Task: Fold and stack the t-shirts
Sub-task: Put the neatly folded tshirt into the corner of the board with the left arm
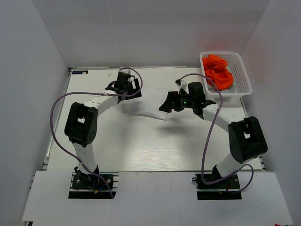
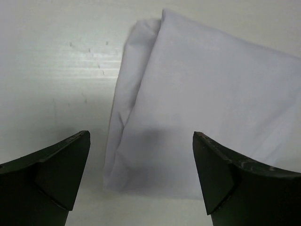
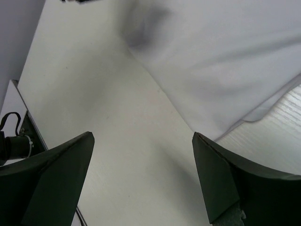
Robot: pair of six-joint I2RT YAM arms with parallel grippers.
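A white t-shirt lies folded flat on the table, between my two grippers. My left gripper stands open at its left edge; in the left wrist view the white t-shirt fills the space ahead, its folded corner between the open left gripper fingers, untouched. My right gripper is open at the shirt's right side. In the right wrist view the right gripper hangs over bare table, with the white t-shirt farther ahead. Orange t-shirts are bunched in the basket.
The white lattice basket stands at the table's far right corner. White walls enclose the table on the left, back and right. The arm cables loop over the table beside each arm.
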